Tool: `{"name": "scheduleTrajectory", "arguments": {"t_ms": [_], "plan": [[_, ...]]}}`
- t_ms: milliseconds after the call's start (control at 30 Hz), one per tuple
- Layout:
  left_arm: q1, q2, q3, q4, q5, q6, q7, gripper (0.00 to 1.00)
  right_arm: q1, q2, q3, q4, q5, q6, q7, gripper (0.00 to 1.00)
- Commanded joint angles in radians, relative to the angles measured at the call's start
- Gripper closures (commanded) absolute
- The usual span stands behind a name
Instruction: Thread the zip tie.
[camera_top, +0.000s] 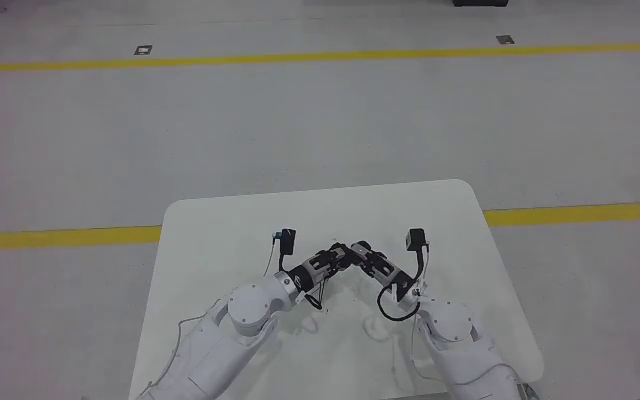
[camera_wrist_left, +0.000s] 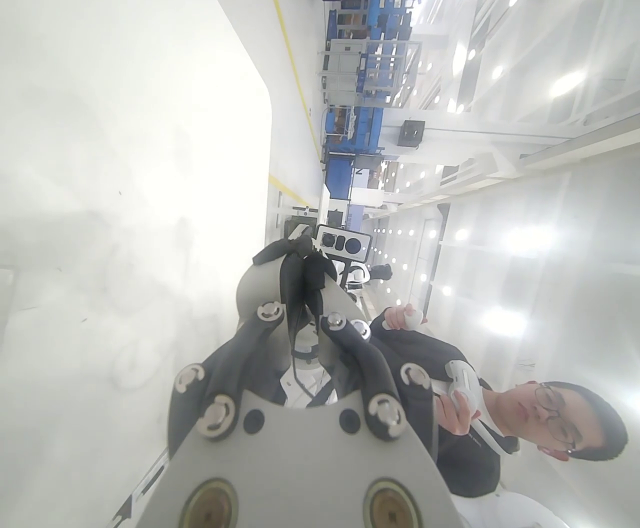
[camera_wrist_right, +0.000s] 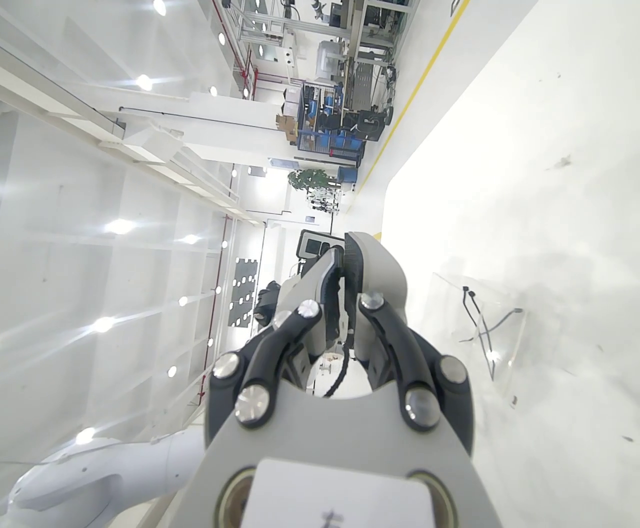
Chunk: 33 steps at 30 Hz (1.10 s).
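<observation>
Closed left pincer (camera_wrist_left: 300, 260) and right pincer (camera_wrist_right: 347, 255) meet above the surface (camera_top: 300, 215). The right grips the zip tie (camera_wrist_right: 340, 372); threading seems unfinished.

Left gripper (camera_top: 337, 257) and right gripper (camera_top: 361, 250) meet tip to tip over the white table; yellow lines (camera_top: 300, 57) cross the floor.

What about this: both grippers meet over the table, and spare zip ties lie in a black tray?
Wrong on one point: the tray holding the spare zip ties is clear, not black, as the right wrist view shows. The left gripper and right gripper do meet over the table.
</observation>
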Motion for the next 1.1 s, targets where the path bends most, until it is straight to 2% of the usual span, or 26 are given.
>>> {"name": "scheduleTrajectory", "arguments": {"t_ms": [0, 33, 67, 233, 400, 633, 767, 1067], "plan": [[0.0, 0.001, -0.001, 0.002, 0.003, 0.0, 0.0, 1.0, -0.001, 0.0, 0.0, 0.001, 0.0, 0.0, 0.0, 0.96], [0.0, 0.001, -0.002, 0.003, 0.006, 0.0, 0.0, 1.0, -0.002, 0.0, 0.0, 0.001, 0.001, 0.0, 0.001, 0.63], [0.0, 0.001, -0.003, 0.004, 0.009, 0.001, 0.0, 1.0, -0.002, 0.001, 0.001, 0.001, 0.002, 0.0, 0.001, 0.0], [0.003, 0.004, -0.01, 0.002, 0.025, 0.0, 0.003, 1.0, -0.007, 0.003, 0.017, -0.002, 0.012, 0.0, 0.0, 0.0], [0.008, 0.01, -0.028, -0.011, 0.042, 0.0, 0.005, 1.0, -0.018, 0.011, 0.068, -0.003, 0.023, 0.0, 0.011, 0.0], [0.025, 0.024, -0.067, -0.038, 0.062, -0.028, -0.025, 1.0, -0.022, 0.026, 0.14, 0.021, 0.04, 0.0, 0.072, 0.0], [0.027, 0.027, -0.074, -0.05, 0.051, -0.06, -0.058, 1.0, -0.024, 0.029, 0.148, 0.034, 0.059, 0.0, 0.092, 0.0], [0.029, 0.028, -0.076, -0.042, 0.06, -0.058, -0.049, 1.0, -0.024, 0.029, 0.148, 0.034, 0.059, 0.0, 0.092, 0.0]]}}
